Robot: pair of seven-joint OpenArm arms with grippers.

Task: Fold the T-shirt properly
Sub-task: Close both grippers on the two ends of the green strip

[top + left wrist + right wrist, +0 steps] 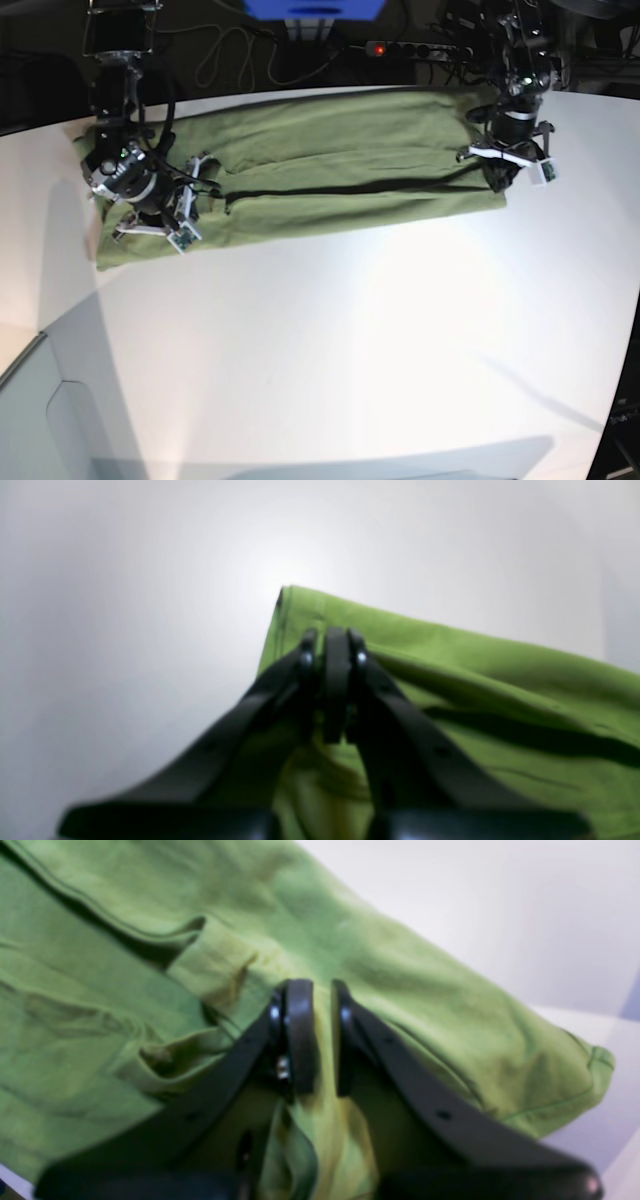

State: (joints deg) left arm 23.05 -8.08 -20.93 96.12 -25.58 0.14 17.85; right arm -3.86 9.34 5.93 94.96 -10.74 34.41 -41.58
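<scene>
A white table point(400, 330) carries the T-shirt point(330, 165), an olive-green garment lying as a long, narrow band across the far part of the surface. In the base view its long axis runs from about nine o'clock, slightly lower, to about three o'clock, slightly higher. A dark lengthwise crease shows where one layer is lapped over another.

At the band's nine o'clock end sits the right pincer point(172, 215), raised above the table. Its wrist view shows the right pincer point(320, 1040) with its jaws nearly together and a ridge of green fabric pinched up between them, so it grips the T-shirt point(400, 990). A hemmed edge, likely a sleeve, trails toward four o'clock in that view.

At the three o'clock end sits the left pincer point(503, 168), also raised above the table. Its wrist view shows the left pincer point(334, 650) fully closed, with the T-shirt point(500, 680) bunched beneath it and a hemmed corner at twelve o'clock just beyond the tips. It appears to clamp the fabric, though the cloth between the pads is hidden.

Each arm therefore holds one end, and the garment stretches between them. The coming fold probably depends on both ends travelling together across that long axis.
</scene>
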